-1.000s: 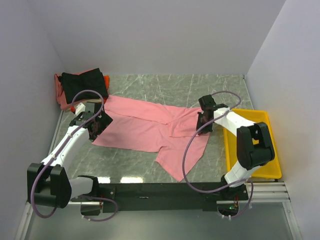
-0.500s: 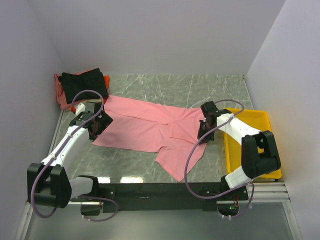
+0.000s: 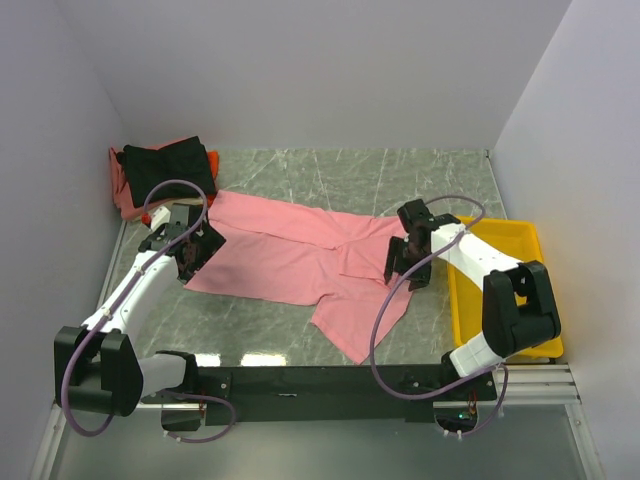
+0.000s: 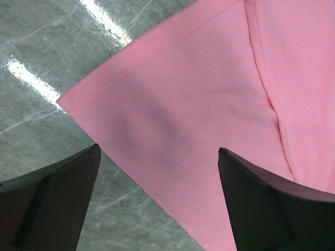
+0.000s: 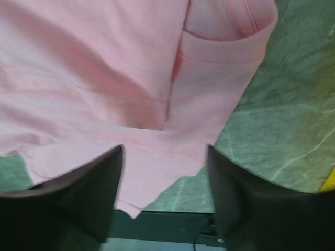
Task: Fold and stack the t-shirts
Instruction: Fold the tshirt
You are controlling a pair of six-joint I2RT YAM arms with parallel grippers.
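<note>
Salmon-pink t-shirt (image 3: pixel 290 258) lies by the yellow bin (image 3: pixel 520 235); left claw (image 3: pixel 190 252) and right claw (image 3: pixel 405 268) gape above it.

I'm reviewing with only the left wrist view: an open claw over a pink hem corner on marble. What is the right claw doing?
Observer: The right claw stands open above the pink t-shirt, near a ribbed band. Nothing is pinched.
Operator: Is that shirt folded yet?
Observer: No. From above it lies mostly spread out between the two arms, with layers overlapping at its right end and along its far side.
Operator: Is there a stack anywhere?
Observer: Yes. Folded shirts are piled in the far left corner of the table, with a black t-shirt on top.
</note>
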